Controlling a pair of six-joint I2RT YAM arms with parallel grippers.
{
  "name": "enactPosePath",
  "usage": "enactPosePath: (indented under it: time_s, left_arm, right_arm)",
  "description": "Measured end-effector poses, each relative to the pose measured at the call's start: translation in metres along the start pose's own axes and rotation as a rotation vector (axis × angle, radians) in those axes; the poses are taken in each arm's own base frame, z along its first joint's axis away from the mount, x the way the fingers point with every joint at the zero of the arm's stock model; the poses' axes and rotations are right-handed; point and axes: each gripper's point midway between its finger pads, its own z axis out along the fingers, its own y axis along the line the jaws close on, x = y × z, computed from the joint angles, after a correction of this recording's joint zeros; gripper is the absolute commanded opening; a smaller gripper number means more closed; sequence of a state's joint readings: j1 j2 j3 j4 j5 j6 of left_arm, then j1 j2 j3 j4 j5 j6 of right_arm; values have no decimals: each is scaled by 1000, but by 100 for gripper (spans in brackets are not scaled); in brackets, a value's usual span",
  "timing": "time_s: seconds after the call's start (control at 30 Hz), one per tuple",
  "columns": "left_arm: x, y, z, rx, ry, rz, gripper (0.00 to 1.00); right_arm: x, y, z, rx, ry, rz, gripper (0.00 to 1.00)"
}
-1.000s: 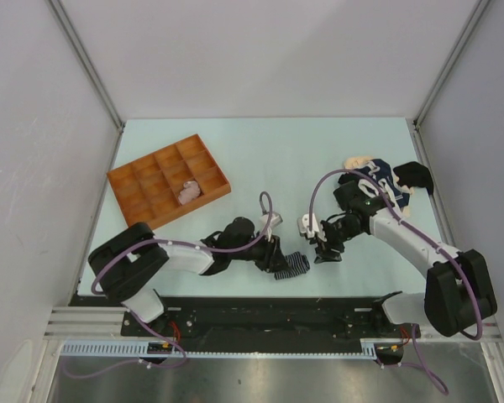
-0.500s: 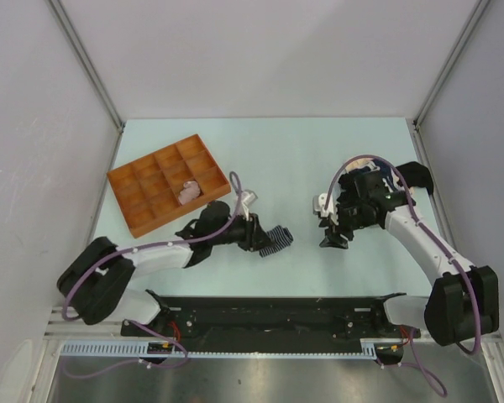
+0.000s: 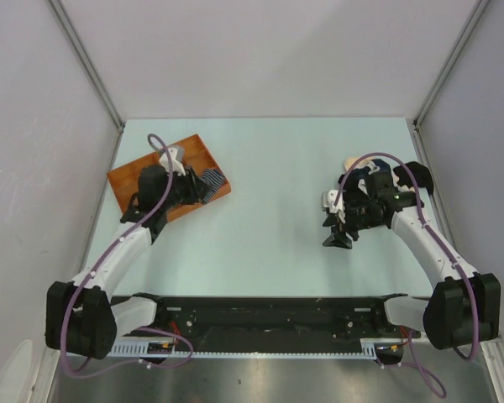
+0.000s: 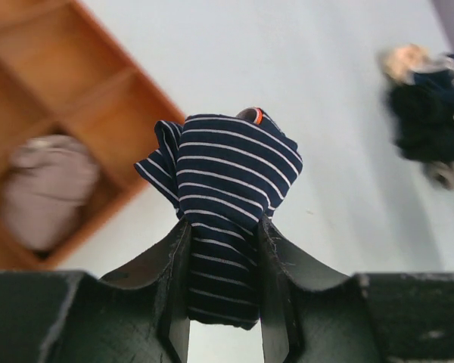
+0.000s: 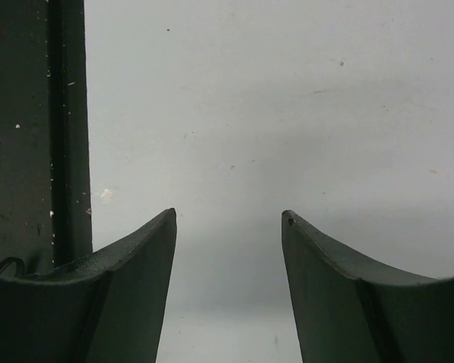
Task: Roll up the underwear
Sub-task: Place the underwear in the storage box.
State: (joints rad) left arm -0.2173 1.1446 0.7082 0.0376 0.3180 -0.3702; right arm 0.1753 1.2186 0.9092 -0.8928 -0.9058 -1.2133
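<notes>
My left gripper (image 3: 203, 186) is shut on a rolled navy underwear with thin white stripes (image 4: 223, 178) and holds it over the near right edge of the orange tray (image 3: 122, 178). In the left wrist view (image 4: 222, 223) the roll sits between the two fingers. A pale pink-beige rolled underwear (image 4: 47, 189) lies in one tray compartment. My right gripper (image 3: 336, 238) is open and empty over bare table, jaws apart in the right wrist view (image 5: 228, 219). A heap of navy, black and cream underwear (image 3: 403, 178) lies at the far right, partly hidden by the right arm.
The tray's wooden dividers (image 4: 83, 87) form several compartments. Grey walls close off the table on the left, back and right. A black rail (image 3: 269, 312) runs along the near edge, also seen in the right wrist view (image 5: 30, 136).
My left arm has swung from mid-table to the far left, carrying the striped roll to the tray. My right gripper has drawn back slightly toward the right.
</notes>
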Motion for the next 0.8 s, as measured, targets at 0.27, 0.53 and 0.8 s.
enactPosePath:
  time_s: [0.27,0.53,0.8]
  left_arm:
    - [-14,93,-26,-303,-10,10,0]
    - [9,144,-38,-456,97,20,0]
    - [25,177,-43,-531,163,2,0]
  right_arm:
    - [1,6,-3,-19,-18,9,61]
    - [0,10,-4,-34,-31,11,61]
    - [3,11,-2,-47,-31,20,61]
